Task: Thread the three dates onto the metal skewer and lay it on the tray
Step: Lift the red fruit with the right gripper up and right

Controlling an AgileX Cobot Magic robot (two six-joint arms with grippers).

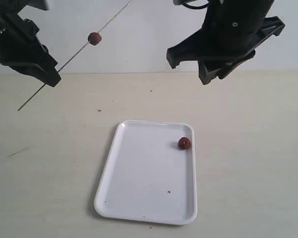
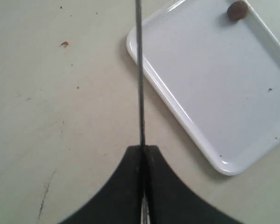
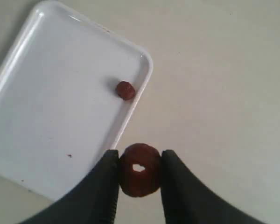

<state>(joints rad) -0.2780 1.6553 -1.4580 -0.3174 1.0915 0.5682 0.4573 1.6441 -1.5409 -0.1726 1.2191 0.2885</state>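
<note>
My left gripper [image 1: 52, 79] [image 2: 142, 148] is shut on the thin metal skewer [image 1: 69, 60] [image 2: 140, 84], held slanting in the air at the upper left. One dark red date [image 1: 94, 38] is threaded on it, above the grip. The white tray [image 1: 139, 168] [image 2: 214, 79] [image 3: 51, 102] lies flat mid-table with a second date [image 1: 184, 143] [image 2: 237, 10] [image 3: 125, 90] near its far right rim. My right gripper [image 1: 188, 67] [image 3: 140, 156] hangs high at the upper right, shut on a third date [image 3: 140, 170] that has a hole through its middle. That date is hidden in the exterior view.
The tan table [image 1: 248, 148] spreads wide around the tray, marked with small dark specks and faint scratches. A tiny reddish crumb [image 2: 64, 44] lies on the table left of the tray. A pale wall stands behind the table.
</note>
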